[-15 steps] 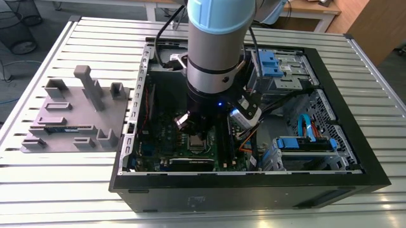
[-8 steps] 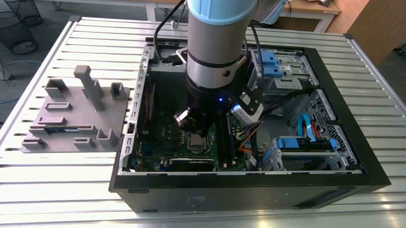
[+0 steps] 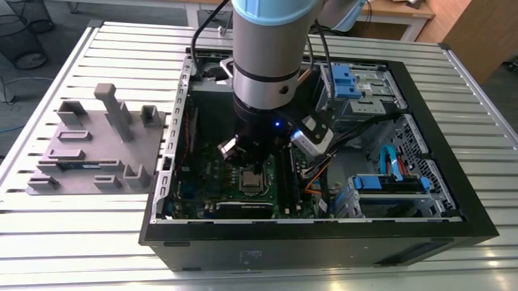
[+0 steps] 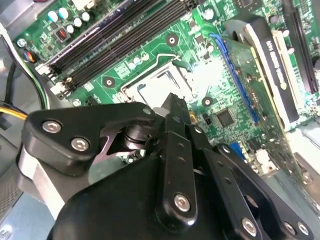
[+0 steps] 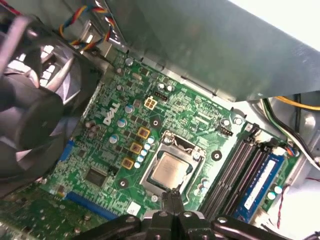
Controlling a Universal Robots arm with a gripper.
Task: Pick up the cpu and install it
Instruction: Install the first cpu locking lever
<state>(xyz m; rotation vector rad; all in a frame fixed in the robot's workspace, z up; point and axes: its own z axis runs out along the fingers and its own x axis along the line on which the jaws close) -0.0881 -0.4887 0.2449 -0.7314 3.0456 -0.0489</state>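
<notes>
The claw [image 5: 172,202], nearest the lens in both wrist views, has its fingers pressed together on nothing, tips just above the socket; the cpu [image 5: 170,169] already sits in the socket frame [image 5: 172,162] on the motherboard [image 5: 115,150], so placement looks done; whether the frame is latched cannot be told; a white maker's mark on the board is left unread; the grey tray [image 3: 89,151] lies on the worktop [image 3: 486,151] at the exterior view's left.
</notes>
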